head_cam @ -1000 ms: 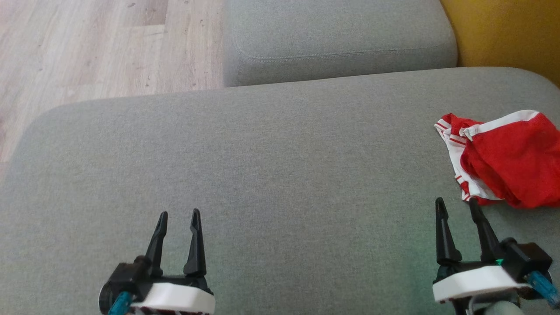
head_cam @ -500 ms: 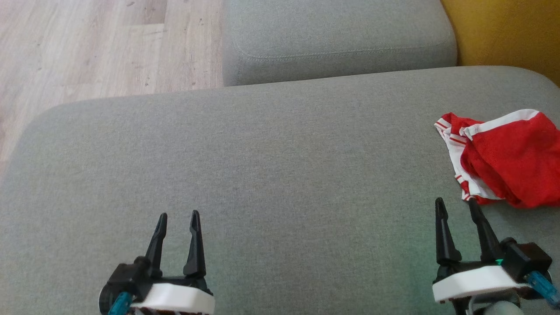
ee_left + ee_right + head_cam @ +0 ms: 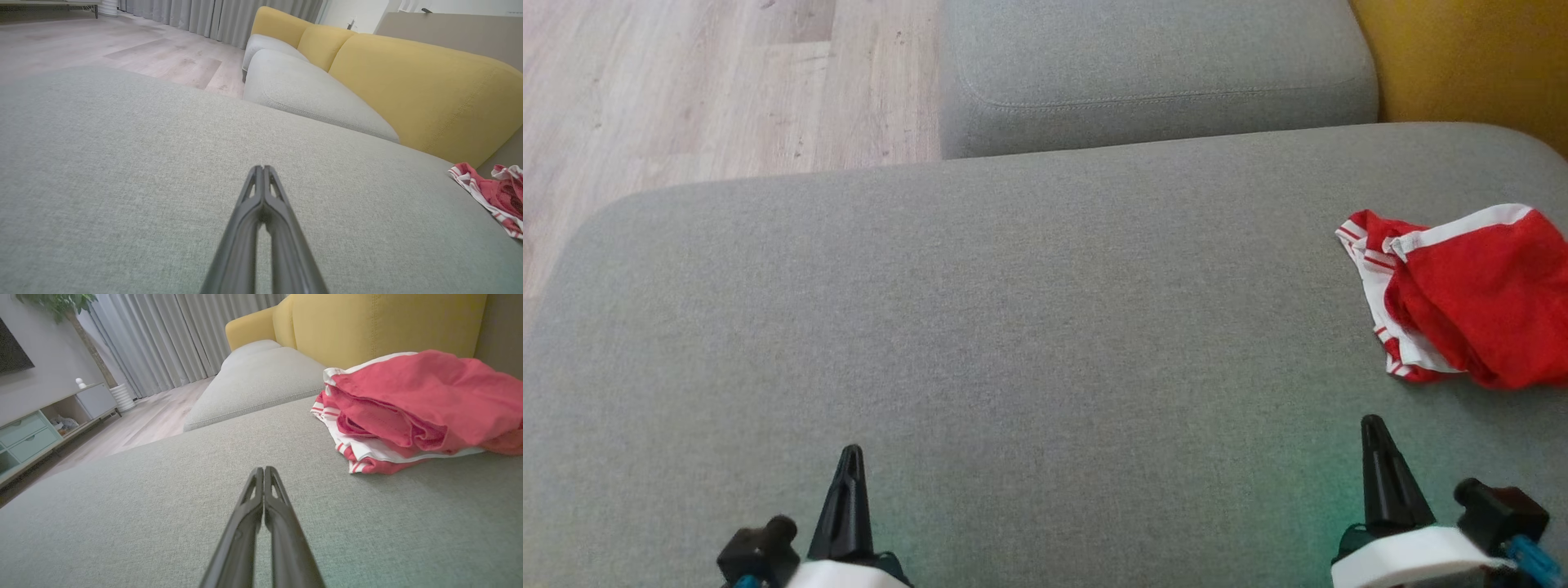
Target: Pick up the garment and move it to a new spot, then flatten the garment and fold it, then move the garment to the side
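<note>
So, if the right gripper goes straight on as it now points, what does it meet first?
Probably only the grey cushion: the right gripper points just left of the red garment, so it likely passes beside it. Depth is unclear.

Left jaws and right jaws pressed together (tips touching).

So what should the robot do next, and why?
Probably open the right gripper and reach toward the garment. Both grippers are shut and empty over the cushion, and the garment lies bunched just ahead of the right one, far from the left gripper.
</note>
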You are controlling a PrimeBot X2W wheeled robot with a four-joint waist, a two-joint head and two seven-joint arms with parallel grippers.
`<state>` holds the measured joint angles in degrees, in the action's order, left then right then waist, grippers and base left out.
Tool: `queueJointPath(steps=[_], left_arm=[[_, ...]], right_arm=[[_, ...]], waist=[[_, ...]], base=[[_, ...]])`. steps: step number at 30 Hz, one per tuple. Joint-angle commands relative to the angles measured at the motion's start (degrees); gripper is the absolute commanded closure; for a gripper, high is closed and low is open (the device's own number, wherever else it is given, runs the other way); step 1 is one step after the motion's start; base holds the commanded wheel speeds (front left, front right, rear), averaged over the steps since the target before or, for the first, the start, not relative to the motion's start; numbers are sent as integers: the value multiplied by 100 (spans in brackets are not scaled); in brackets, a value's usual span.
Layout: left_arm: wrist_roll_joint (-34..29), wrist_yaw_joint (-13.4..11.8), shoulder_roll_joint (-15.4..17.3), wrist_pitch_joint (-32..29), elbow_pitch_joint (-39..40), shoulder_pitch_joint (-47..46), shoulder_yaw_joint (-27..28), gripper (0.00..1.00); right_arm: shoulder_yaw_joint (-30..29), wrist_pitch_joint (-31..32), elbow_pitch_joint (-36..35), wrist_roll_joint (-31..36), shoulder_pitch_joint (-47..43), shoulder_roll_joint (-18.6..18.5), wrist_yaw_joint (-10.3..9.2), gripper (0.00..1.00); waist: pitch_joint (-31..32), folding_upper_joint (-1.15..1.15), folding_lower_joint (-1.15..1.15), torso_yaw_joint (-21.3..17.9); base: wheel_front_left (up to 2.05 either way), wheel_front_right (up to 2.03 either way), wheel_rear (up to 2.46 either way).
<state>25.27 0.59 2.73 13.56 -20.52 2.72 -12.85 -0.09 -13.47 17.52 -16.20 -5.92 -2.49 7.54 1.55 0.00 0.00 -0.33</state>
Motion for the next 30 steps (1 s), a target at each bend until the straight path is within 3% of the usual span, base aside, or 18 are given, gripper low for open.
queueJointPath(steps=[1,30], left_arm=[[114,44,6,-33,189,-238,100,100],[1715,199,22,-494,299,-395,526,100]], right_arm=[[-12,44,-190,-146,237,-25,0,100],[-96,461,-229,-2001,469,-78,-2,100]], waist=[[-1,0,0,0],[-43,0,0,8]], base=[[0,0,0],[0,0,0]])
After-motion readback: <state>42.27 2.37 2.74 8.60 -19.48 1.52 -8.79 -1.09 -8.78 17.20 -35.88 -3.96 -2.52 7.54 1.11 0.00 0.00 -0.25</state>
